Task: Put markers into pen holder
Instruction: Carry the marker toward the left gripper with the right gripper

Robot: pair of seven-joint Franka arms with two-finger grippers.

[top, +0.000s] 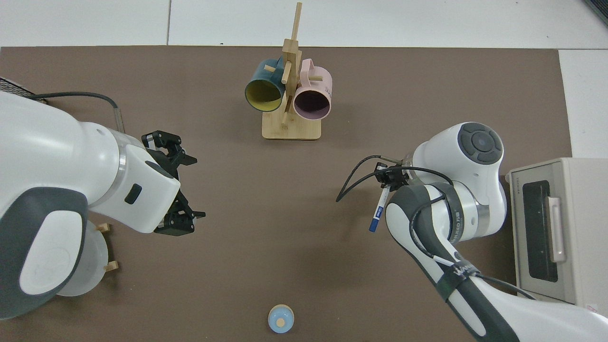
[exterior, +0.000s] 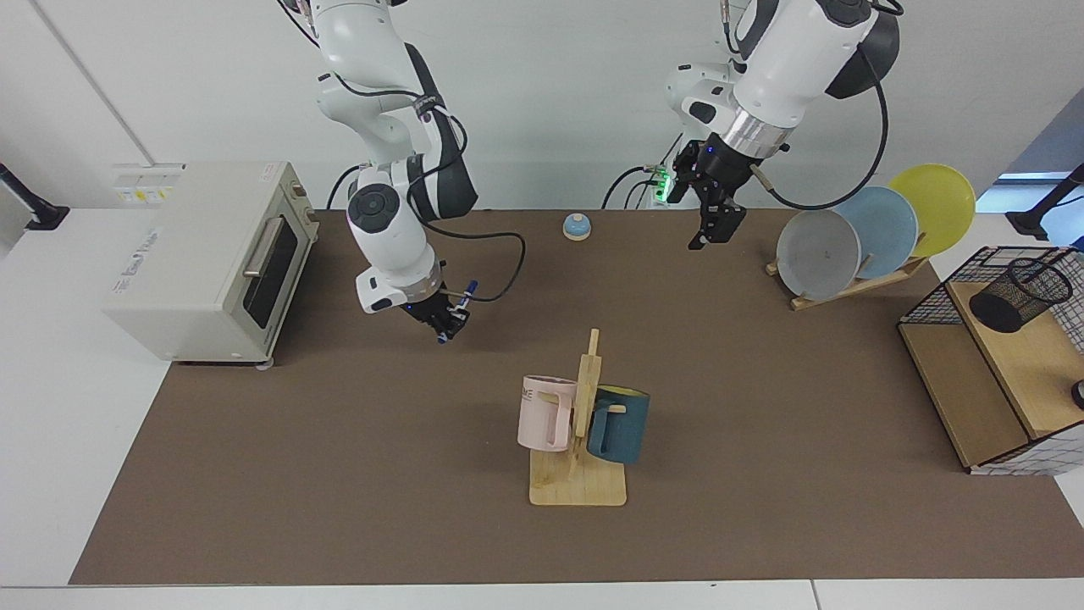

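A slim marker [exterior: 455,311] with a white barrel and blue ends hangs slanted above the mat, and my right gripper [exterior: 446,320] is shut on it, left of centre. From above, the marker [top: 378,209] sticks out from under the right wrist, gripped at its upper end by the right gripper [top: 392,176]. The pen holder [exterior: 1020,293], a black mesh cup, rests on the wooden shelf at the far right, far from the marker. My left gripper [exterior: 711,227] hovers open and empty near the mat's back edge, beside the plates. It also appears in the top view [top: 183,221].
A toaster oven [exterior: 212,254] stands at the left. A wooden mug rack [exterior: 580,483] with a pink and a teal mug sits mid-table. A plate rack [exterior: 860,233] holds three plates at the back right. A small blue bell [exterior: 577,225] sits at the back. A wire-grid shelf frame [exterior: 931,301] surrounds the pen holder.
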